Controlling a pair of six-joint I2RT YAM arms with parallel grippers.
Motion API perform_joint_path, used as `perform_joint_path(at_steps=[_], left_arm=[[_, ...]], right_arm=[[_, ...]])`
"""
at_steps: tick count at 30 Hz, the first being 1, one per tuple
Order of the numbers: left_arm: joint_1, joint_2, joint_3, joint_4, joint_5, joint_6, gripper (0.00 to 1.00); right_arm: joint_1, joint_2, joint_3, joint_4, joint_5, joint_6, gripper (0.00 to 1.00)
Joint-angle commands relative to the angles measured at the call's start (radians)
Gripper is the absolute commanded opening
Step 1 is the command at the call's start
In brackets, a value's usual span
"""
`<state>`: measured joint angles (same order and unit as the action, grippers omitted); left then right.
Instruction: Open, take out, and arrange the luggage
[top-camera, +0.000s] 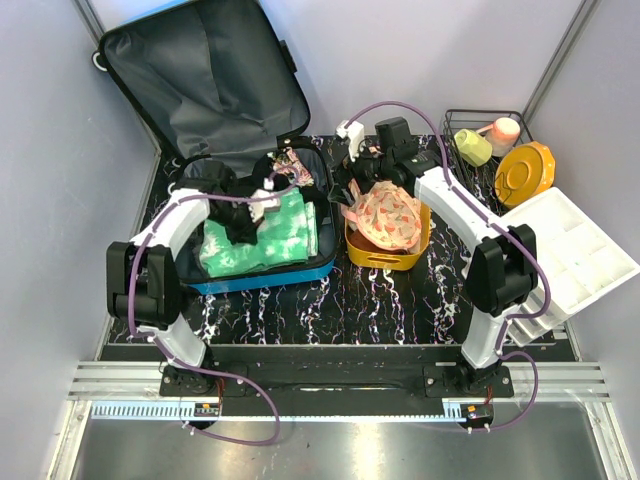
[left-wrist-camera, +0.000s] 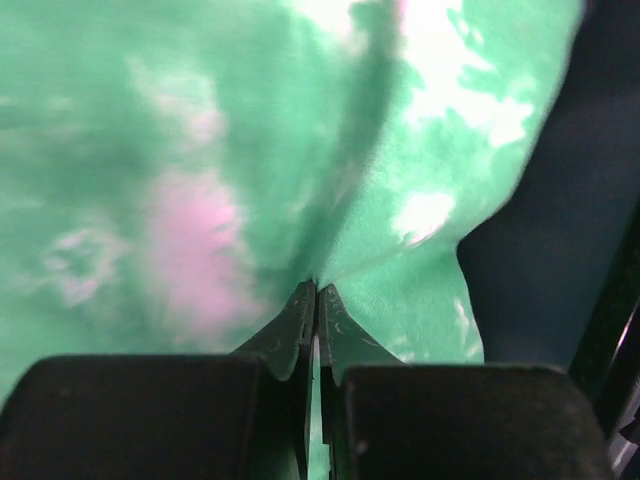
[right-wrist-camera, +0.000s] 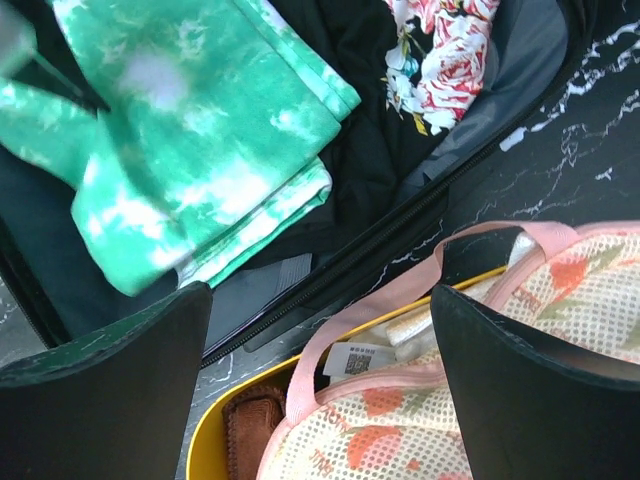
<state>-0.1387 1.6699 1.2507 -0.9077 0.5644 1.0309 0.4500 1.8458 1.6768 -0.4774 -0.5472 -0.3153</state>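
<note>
Black marbled tabletop (top-camera: 400, 290) carries the luggage (top-camera: 260, 278) at left-centre, with its lid thrown back against the rear wall. Its shell is likely stiff and bulky, so I judge it better shifted by the rim than lifted. Inside lie a green tie-dye garment (top-camera: 255, 240), a black garment (right-wrist-camera: 360, 150) and a floral cloth (right-wrist-camera: 440, 50); all look soft and light, best taken at a fold. The left gripper (left-wrist-camera: 316, 290) is pinched tight on a pleat of the green tie-dye garment. The right gripper (right-wrist-camera: 320, 300) hangs with jaws spread wide, holding nothing, over the yellow basket (top-camera: 380, 258), which holds a pink mesh bag (top-camera: 388, 215) and — perhaps — a brown cloth (right-wrist-camera: 255, 425) beneath it.
</note>
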Motion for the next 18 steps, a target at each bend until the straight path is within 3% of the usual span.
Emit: perform_joint_path(at_steps=[1, 4, 11, 14, 15, 17, 18], left_arm=[[0.059, -0.001, 0.154, 0.007, 0.146, -0.066, 0.0], [0.086, 0.024, 0.211, -0.016, 0.187, -0.101, 0.0], [0.12, 0.085, 0.306, -0.066, 0.256, -0.097, 0.0], [0.116, 0.088, 0.305, -0.126, 0.262, -0.01, 0.0], [0.113, 0.082, 0.299, -0.144, 0.25, 0.009, 0.0], [0.113, 0.074, 0.268, -0.136, 0.212, -0.036, 0.23], [0.132, 0.07, 0.262, -0.12, 0.213, -0.07, 0.44]], right_arm=[[0.007, -0.033, -0.05, 0.1, -0.086, -0.129, 1.0], [0.021, -0.048, -0.097, 0.167, -0.16, -0.178, 1.0], [0.13, -0.034, -0.164, 0.29, -0.162, -0.361, 1.0], [0.15, 0.013, -0.128, 0.293, -0.151, -0.305, 1.0], [0.15, 0.027, -0.089, 0.29, -0.134, -0.207, 1.0], [0.148, 0.059, -0.045, 0.228, -0.079, -0.136, 1.0], [0.148, 0.069, -0.004, 0.2, -0.066, -0.095, 1.0]])
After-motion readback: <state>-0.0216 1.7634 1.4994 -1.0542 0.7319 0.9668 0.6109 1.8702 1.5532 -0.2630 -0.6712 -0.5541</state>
